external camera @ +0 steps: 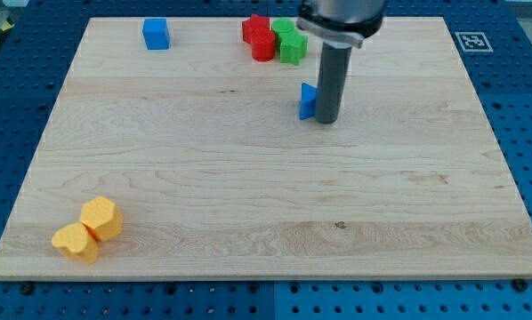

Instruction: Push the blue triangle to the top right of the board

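Note:
The blue triangle (308,100) lies on the wooden board (266,204), above the middle and a little right of centre. My rod comes down from the view's top and my tip (326,120) rests on the board right against the triangle's right side, hiding part of it. A blue cube (156,34) sits near the top left of the board.
Two red blocks (259,37) and two green blocks (290,41) sit clustered together at the top centre, just up and left of the rod. Two yellow blocks (89,231) lie together at the bottom left. A fiducial tag (471,41) is beyond the top right corner.

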You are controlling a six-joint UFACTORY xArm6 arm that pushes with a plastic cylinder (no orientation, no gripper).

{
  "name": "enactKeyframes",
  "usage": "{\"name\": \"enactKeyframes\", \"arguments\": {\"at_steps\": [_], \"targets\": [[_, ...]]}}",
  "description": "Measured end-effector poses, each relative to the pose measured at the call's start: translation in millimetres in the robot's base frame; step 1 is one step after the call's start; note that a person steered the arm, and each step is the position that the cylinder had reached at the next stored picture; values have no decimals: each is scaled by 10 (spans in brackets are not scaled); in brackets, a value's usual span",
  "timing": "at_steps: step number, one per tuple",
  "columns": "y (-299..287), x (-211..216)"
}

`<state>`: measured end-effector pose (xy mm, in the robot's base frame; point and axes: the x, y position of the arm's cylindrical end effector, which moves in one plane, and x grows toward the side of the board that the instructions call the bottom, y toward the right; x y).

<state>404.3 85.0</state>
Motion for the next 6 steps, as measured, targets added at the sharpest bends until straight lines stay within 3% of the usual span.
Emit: {"name": "enactKeyframes", "arguments": {"at_steps": [3,4,6], "targets": [[-144,311],[-533,184],[-550,25]]}}
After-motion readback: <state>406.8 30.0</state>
